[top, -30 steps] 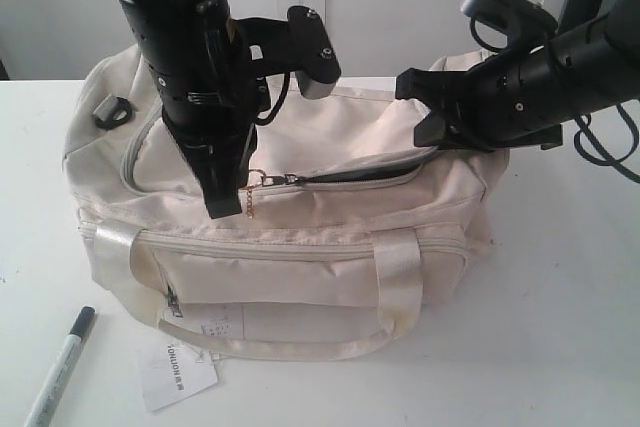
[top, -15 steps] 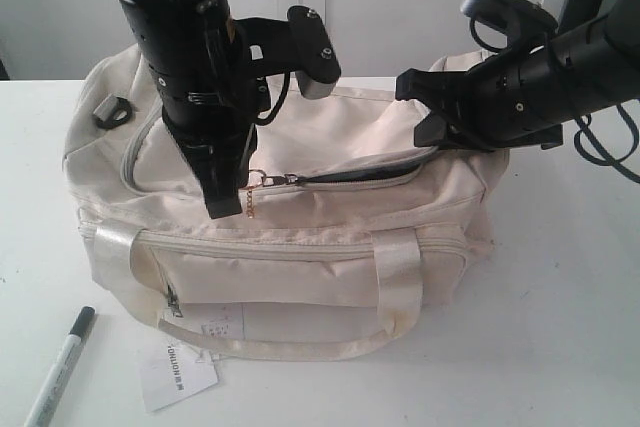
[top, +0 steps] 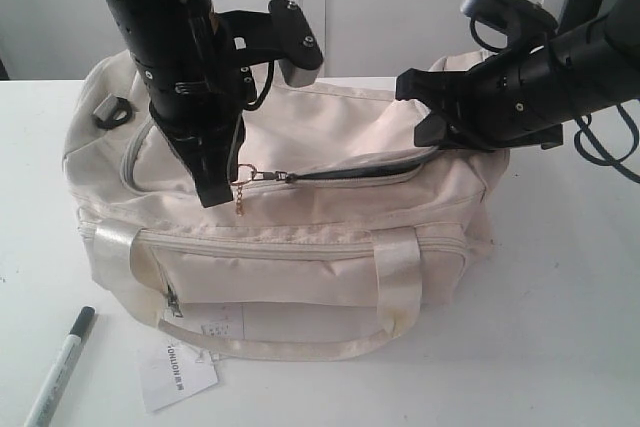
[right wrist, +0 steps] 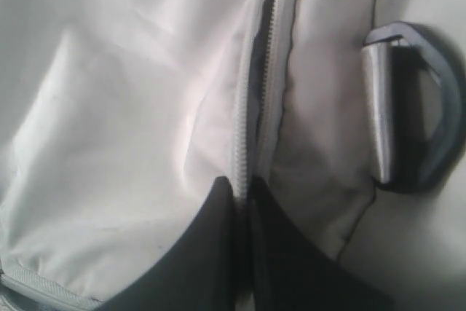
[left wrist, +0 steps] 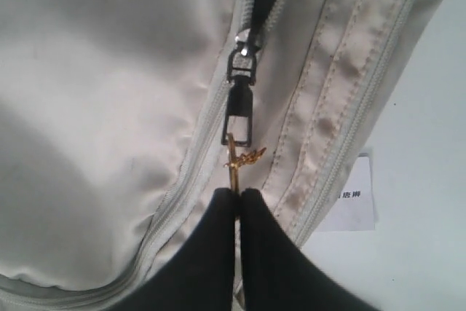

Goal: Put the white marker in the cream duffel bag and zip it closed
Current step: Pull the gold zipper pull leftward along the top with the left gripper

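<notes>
The cream duffel bag [top: 300,257] lies on the white table, its top zipper part open with a dark slit [top: 362,170] showing. My left gripper [top: 222,193] [left wrist: 239,193] is shut on the gold chain [left wrist: 234,164] that hangs from the dark zipper pull [top: 262,175] [left wrist: 239,103]. My right gripper [top: 424,132] [right wrist: 244,183] is shut on the bag's zipper edge [right wrist: 263,100] at the right end of the top. The white marker [top: 60,367], dark cap up, lies on the table at the front left, apart from the bag and both grippers.
A white paper tag [top: 176,372] lies in front of the bag under its shiny handle [top: 402,282]. A black strap ring [top: 112,112] sits on the bag's left end, another [right wrist: 411,107] shows by the right gripper. Dark cables [top: 608,152] hang at the right.
My left arm has shifted left, drawing the zipper pull and chain a little leftward along the bag's top. The right arm, bag and marker have stayed put.
</notes>
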`<act>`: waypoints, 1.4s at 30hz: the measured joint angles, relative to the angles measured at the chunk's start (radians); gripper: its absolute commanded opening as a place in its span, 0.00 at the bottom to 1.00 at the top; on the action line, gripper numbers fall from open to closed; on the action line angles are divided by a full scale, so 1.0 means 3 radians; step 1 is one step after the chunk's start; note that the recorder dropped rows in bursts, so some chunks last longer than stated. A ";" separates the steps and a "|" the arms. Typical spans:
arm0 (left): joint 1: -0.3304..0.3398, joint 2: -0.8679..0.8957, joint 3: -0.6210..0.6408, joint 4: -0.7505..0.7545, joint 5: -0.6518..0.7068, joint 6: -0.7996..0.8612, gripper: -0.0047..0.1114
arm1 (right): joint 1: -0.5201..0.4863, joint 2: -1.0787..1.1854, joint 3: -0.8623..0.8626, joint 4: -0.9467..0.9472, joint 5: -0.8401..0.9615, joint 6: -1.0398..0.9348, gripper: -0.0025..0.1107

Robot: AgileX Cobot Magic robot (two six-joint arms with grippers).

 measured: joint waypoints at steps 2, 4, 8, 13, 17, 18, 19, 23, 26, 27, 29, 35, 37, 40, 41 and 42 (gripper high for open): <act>0.0000 0.0000 0.0000 0.0000 0.0000 0.0000 0.04 | 0.0000 0.0000 0.0000 0.0000 0.0000 0.0000 0.02; 0.0000 0.0000 0.0000 0.0000 0.0000 0.0000 0.04 | 0.0000 0.0000 0.0000 0.0000 0.0000 0.0000 0.02; 0.0022 0.0000 0.0095 -0.0009 0.0000 -0.0007 0.04 | 0.0000 0.0000 0.0000 0.0000 0.0000 0.0000 0.02; 0.0113 0.0000 0.0220 -0.0014 0.0000 -0.0007 0.04 | 0.0000 0.0000 0.0000 0.0000 0.0000 0.0000 0.02; 0.0165 -0.0008 0.0233 -0.0014 0.0000 -0.0007 0.04 | 0.0000 0.0000 0.0000 0.0000 -0.0007 0.0000 0.02; 0.0167 -0.0016 0.0233 -0.0014 0.0000 -0.0007 0.04 | 0.0000 0.0000 0.0000 0.0000 -0.0007 0.0000 0.02; 0.0167 -0.0023 0.0233 -0.0014 0.0000 -0.0013 0.04 | 0.0000 0.0000 0.0000 0.0000 -0.0007 0.0000 0.02; 0.0167 -0.0079 0.0240 -0.0014 0.0000 -0.0013 0.04 | 0.0000 0.0000 0.0000 0.0000 -0.0020 0.0000 0.02; 0.0167 -0.0086 0.0240 -0.0014 0.0000 -0.0013 0.04 | 0.0000 0.0000 0.0000 0.0000 -0.0020 0.0000 0.02; 0.0167 -0.0086 0.0240 -0.0014 0.0000 -0.0013 0.04 | 0.0000 0.0000 0.0000 0.0000 -0.0020 0.0000 0.02; 0.0179 -0.0087 0.0240 -0.0014 0.0000 -0.0013 0.04 | 0.0000 0.0000 0.0000 0.0000 -0.0027 0.0000 0.02; 0.0275 -0.0093 0.0247 -0.0022 0.0000 -0.0013 0.04 | 0.0000 0.0000 0.0000 -0.0005 -0.0033 0.0000 0.02; 0.0275 -0.0093 0.0290 -0.0022 0.0000 -0.0013 0.04 | 0.0000 0.0000 0.0000 -0.0005 -0.0033 0.0000 0.02; 0.0275 -0.0093 0.0383 -0.0022 0.0000 -0.0013 0.04 | 0.0000 0.0000 0.0000 -0.0005 -0.0033 0.0000 0.02; 0.0275 -0.0093 0.0406 -0.0022 0.0000 -0.0013 0.04 | 0.0000 0.0000 0.0000 -0.0005 -0.0033 0.0000 0.02; 0.0275 -0.0093 0.0436 -0.0022 0.0000 -0.0013 0.04 | 0.0000 0.0000 0.0000 -0.0005 -0.0033 0.0000 0.02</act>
